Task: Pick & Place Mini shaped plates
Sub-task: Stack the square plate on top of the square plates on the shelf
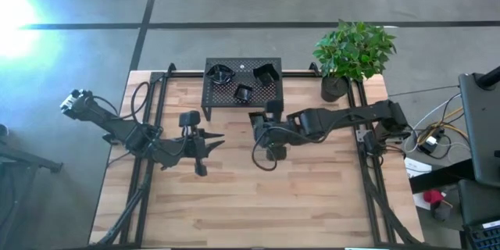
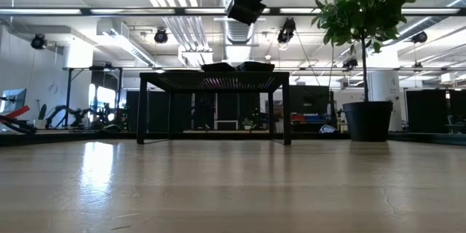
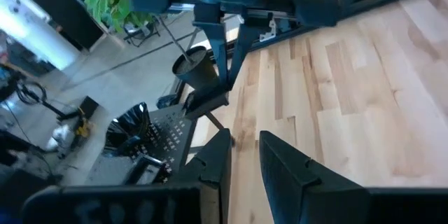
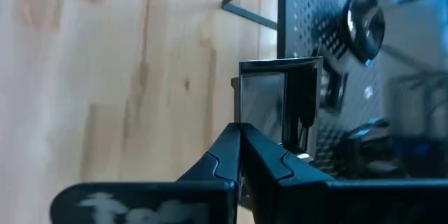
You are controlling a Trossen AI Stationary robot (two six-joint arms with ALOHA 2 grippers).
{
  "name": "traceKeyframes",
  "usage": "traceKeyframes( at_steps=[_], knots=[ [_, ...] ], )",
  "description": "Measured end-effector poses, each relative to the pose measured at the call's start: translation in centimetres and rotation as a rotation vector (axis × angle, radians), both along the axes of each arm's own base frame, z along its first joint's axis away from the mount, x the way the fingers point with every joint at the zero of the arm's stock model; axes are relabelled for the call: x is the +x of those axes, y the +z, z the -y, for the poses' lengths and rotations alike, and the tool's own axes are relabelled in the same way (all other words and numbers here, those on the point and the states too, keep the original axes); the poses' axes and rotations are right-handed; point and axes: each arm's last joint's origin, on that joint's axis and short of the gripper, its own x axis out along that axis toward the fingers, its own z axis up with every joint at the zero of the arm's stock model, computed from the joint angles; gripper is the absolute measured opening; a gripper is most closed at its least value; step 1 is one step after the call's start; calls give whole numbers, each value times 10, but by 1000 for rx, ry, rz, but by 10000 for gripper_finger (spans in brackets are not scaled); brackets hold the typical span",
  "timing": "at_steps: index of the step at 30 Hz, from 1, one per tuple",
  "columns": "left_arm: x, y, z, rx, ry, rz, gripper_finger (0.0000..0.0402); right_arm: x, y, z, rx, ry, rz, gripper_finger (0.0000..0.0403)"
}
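A black perforated rack [image 1: 242, 103] stands at the table's far middle. On it lie three mini shaped plates: a round ribbed one [image 1: 221, 74], a square one [image 1: 267, 73] and a small one [image 1: 244, 92]. Just in front of the rack, above the table, my right gripper [image 1: 264, 121] is shut on another dark square plate [image 4: 280, 105], which also shows in the left wrist view [image 3: 196, 70]. To the left, my left gripper [image 1: 215, 139] hangs over the table with its fingers [image 3: 280, 157] a little apart and nothing between them. My right gripper pinches the square plate by one side of its raised rim [image 4: 239, 115] between its two fingertips. The fingers slant down toward the left. The plate stands on edge beyond the fingertips, its hollow face showing, clear of both table and rack.
A potted plant [image 1: 351, 55] in a dark pot [image 2: 368, 120] stands at the far right corner beside the rack. Black rails [image 1: 152, 101] run along the table's left and right sides. Bare wooden table [image 1: 250, 203] fills the near half.
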Motion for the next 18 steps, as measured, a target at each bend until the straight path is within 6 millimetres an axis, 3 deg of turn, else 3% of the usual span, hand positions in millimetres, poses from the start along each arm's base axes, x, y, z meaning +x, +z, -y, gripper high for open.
traceKeyframes(
  at_steps=[11, 18],
  knots=[
    [6, -7, 1, 218, -58, -101, 72, 5, 5, -2, -123, 163, -69, 8],
    [7, -7, -1, 266, -6, -109, 72, 10, 7, 25, -222, 241, -139, 8]
  ],
)
